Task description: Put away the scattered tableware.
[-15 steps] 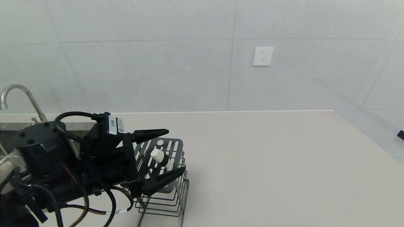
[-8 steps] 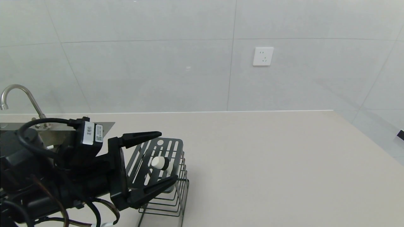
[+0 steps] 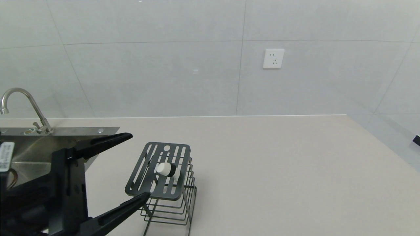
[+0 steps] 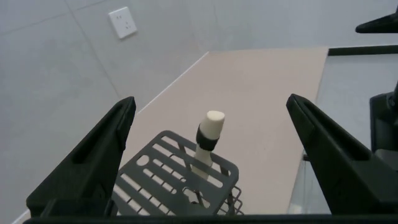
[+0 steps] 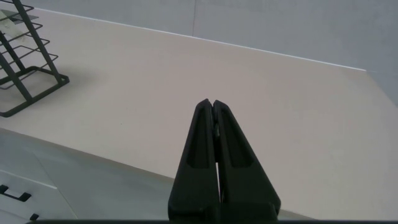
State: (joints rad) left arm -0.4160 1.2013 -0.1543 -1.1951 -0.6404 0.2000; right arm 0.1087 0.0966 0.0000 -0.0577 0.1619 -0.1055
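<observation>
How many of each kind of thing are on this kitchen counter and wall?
Rack: 1
White-handled utensil: 1
Tap: 1
Wall socket: 1
Total: 4

Bright even light, soft shadow beside rack (image 3: 161, 194), edges slightly bowed

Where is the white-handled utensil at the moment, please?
In the head view, the white-handled utensil stands handle-up in the slotted top of the dark wire rack, on the left side of the counter, just right of the sink.
</observation>
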